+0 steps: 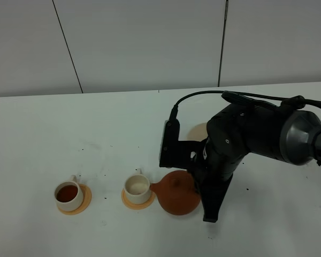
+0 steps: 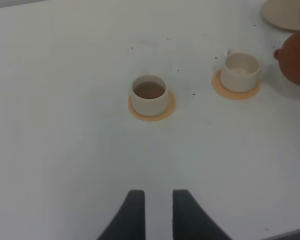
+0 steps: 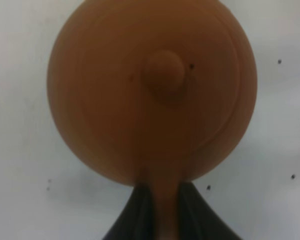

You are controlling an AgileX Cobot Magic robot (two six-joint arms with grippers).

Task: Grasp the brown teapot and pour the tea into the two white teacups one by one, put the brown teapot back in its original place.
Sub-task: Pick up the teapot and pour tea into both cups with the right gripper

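The brown teapot (image 1: 175, 199) hangs low beside the right white teacup (image 1: 137, 186), its spout (image 1: 154, 187) at that cup's rim. In the right wrist view the teapot (image 3: 152, 90) fills the picture, and my right gripper (image 3: 162, 212) is shut on its handle. That cup (image 2: 241, 70) looks pale inside. The left teacup (image 1: 67, 192) holds dark tea (image 2: 149, 90). The beige disc coaster (image 1: 197, 131) lies bare behind my right arm (image 1: 241, 139), partly hidden by it. My left gripper (image 2: 157, 212) hovers well short of the cups, its fingers slightly apart with nothing between them.
Each cup stands on a small orange-tan coaster (image 1: 84, 199), (image 1: 132, 202). Dark specks dot the white table (image 1: 37, 144). A black cable (image 1: 203, 94) arcs over my right arm. The grey wall runs along the table's far edge.
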